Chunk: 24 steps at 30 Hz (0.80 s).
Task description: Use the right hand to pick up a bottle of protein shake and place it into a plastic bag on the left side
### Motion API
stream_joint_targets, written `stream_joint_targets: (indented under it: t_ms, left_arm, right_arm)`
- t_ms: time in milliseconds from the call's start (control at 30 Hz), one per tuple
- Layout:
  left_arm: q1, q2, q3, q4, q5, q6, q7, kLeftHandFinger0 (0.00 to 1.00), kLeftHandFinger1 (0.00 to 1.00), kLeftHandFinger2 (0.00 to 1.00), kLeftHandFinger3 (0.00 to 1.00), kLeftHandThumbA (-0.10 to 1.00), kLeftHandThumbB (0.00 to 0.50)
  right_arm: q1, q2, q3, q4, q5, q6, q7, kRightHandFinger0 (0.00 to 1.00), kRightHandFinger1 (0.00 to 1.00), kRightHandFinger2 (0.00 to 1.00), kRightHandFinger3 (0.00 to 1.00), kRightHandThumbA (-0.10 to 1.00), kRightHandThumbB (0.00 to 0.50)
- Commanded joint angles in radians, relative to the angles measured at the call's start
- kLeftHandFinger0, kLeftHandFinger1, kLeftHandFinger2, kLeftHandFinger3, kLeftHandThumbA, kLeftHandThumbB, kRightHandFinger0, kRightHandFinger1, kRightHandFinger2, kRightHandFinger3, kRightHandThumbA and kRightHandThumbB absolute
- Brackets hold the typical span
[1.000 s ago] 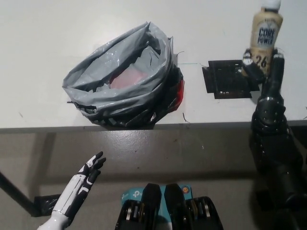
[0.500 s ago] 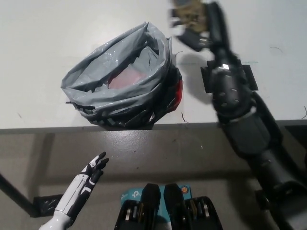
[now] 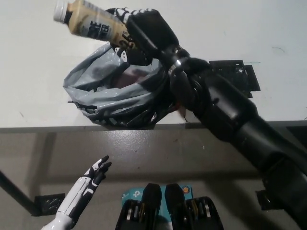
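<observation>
Moved: bottle of protein shake [image 3: 91, 24], which stood upright at the far right of the table a second ago and was mid-swing half a second ago, is now carried across to the left and lies nearly on its side in the air, white cap pointing left.
Bottle position: above the far rim of the plastic bag [image 3: 103, 93], toward its upper left, not yet inside it.
Right hand: the black right hand [image 3: 139, 31] is wrapped tight around the bottle's lower end; the label and cap stick out free to the left.
Right arm: reaches diagonally from bottom right across the bag's right side, hiding part of its rim.
Bag: grey, crumpled, mouth open upward, sitting at the near edge of the white table [image 3: 33, 57].
Stage (judgement): pick-up done, transport nearly complete; lowering and release remain.
Next need (judgement): bring the bottle nearer over the opening before letting go, or it may catch the rim.
Black mat [image 3: 240, 72]: on the table at right, now bare.
Left hand: the white left hand [image 3: 93, 172] rests low at lower left, fingers spread, holding nothing.
</observation>
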State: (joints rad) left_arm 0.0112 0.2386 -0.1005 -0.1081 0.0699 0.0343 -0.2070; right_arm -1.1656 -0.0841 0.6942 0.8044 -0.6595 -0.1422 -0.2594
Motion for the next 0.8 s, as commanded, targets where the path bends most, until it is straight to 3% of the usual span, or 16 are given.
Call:
stream_joint_targets:
  t_ms: [0, 67, 200, 233, 267, 300, 333, 367, 400, 433, 467, 500, 533, 567, 600, 767]
  left_arm:
    - [-0.030, 0.016, -0.001, -0.034, -0.015, 0.011, -0.025, 1.00, 1.00, 1.00, 1.00, 1.00, 0.213]
    - [-0.035, 0.018, 0.001, -0.040, -0.014, 0.023, -0.027, 1.00, 1.00, 1.00, 1.00, 1.00, 0.213]
    - [-0.049, 0.021, 0.000, -0.042, -0.011, 0.028, -0.034, 1.00, 1.00, 1.00, 1.00, 1.00, 0.204]
    - [-0.052, 0.020, 0.000, -0.040, -0.010, 0.024, -0.035, 1.00, 1.00, 1.00, 1.00, 1.00, 0.197]
    - [-0.055, 0.021, 0.000, -0.041, -0.008, 0.025, -0.037, 1.00, 1.00, 1.00, 1.00, 1.00, 0.198]
    - [-0.058, 0.022, 0.000, -0.041, -0.006, 0.027, -0.037, 1.00, 1.00, 1.00, 1.00, 1.00, 0.200]
    - [-0.059, 0.021, 0.002, -0.041, -0.010, 0.027, -0.039, 1.00, 1.00, 1.00, 1.00, 1.00, 0.193]
    - [-0.059, 0.020, 0.002, -0.041, -0.012, 0.027, -0.039, 1.00, 1.00, 1.00, 1.00, 1.00, 0.192]
    - [-0.065, 0.022, 0.000, -0.037, -0.005, 0.020, -0.038, 1.00, 1.00, 1.00, 1.00, 1.00, 0.180]
    - [-0.068, 0.022, -0.001, -0.037, -0.002, 0.020, -0.038, 1.00, 1.00, 1.00, 1.00, 1.00, 0.173]
    - [-0.071, 0.023, -0.003, -0.040, 0.004, 0.025, -0.038, 1.00, 1.00, 1.00, 1.00, 1.00, 0.173]
    - [-0.075, 0.025, -0.005, -0.045, 0.012, 0.035, -0.038, 1.00, 1.00, 1.00, 1.00, 1.00, 0.177]
    - [-0.079, 0.028, -0.006, -0.048, 0.015, 0.037, -0.040, 1.00, 1.00, 1.00, 1.00, 1.00, 0.176]
    - [-0.080, 0.029, -0.007, -0.049, 0.015, 0.039, -0.040, 1.00, 1.00, 1.00, 1.00, 1.00, 0.176]
    - [-0.084, 0.031, -0.006, -0.049, 0.014, 0.040, -0.041, 1.00, 1.00, 1.00, 1.00, 1.00, 0.180]
    - [-0.104, 0.032, -0.008, -0.048, 0.008, 0.055, -0.049, 1.00, 1.00, 1.00, 1.00, 1.00, 0.186]
  right_arm:
    - [-0.119, -0.023, 0.039, 0.050, -0.144, -0.060, -0.087, 0.00, 0.03, 0.61, 0.38, -0.10, 0.263]
    - [-0.129, -0.033, 0.050, 0.055, -0.159, -0.065, -0.084, 0.00, 0.07, 0.65, 0.42, -0.10, 0.243]
    - [-0.137, -0.053, 0.056, 0.068, -0.187, -0.071, -0.110, 0.00, 0.15, 0.65, 0.26, -0.10, 0.258]
    - [-0.134, -0.058, 0.048, 0.073, -0.186, -0.080, -0.128, 0.03, 0.20, 0.63, 0.31, -0.04, 0.259]
    - [-0.133, -0.062, 0.041, 0.073, -0.187, -0.086, -0.132, 0.01, 0.18, 0.57, 0.31, 0.08, 0.267]
    - [-0.132, -0.066, 0.037, 0.068, -0.187, -0.086, -0.121, 0.02, 0.21, 0.52, 0.45, 0.24, 0.297]
    - [-0.126, -0.074, 0.029, 0.047, -0.176, -0.082, -0.074, 0.18, 0.42, 0.73, 0.68, 0.36, 0.322]
    - [-0.124, -0.077, 0.025, 0.040, -0.173, -0.082, -0.057, 0.20, 0.43, 0.69, 0.77, 0.40, 0.325]
    - [-0.118, -0.088, 0.007, 0.017, -0.135, -0.091, 0.014, 0.51, 0.70, 0.89, 1.00, 0.48, 0.334]
    - [-0.116, -0.094, 0.004, 0.012, -0.133, -0.097, 0.028, 0.74, 0.86, 1.00, 1.00, 0.53, 0.365]
    - [-0.113, -0.100, 0.002, 0.004, -0.132, -0.094, 0.046, 0.90, 1.00, 1.00, 1.00, 0.61, 0.379]
    - [-0.109, -0.108, -0.002, -0.008, -0.130, -0.084, 0.079, 1.00, 1.00, 1.00, 1.00, 0.68, 0.385]
    - [-0.108, -0.114, -0.005, -0.012, -0.124, -0.072, 0.115, 1.00, 1.00, 1.00, 1.00, 0.78, 0.403]
    - [-0.107, -0.116, -0.007, -0.014, -0.122, -0.069, 0.126, 1.00, 1.00, 1.00, 1.00, 0.78, 0.402]
    - [-0.101, -0.120, -0.020, -0.027, -0.105, -0.058, 0.168, 1.00, 1.00, 1.00, 1.00, 0.87, 0.419]
    - [-0.054, -0.129, -0.075, -0.093, -0.068, -0.056, 0.237, 1.00, 1.00, 1.00, 1.00, 0.92, 0.415]
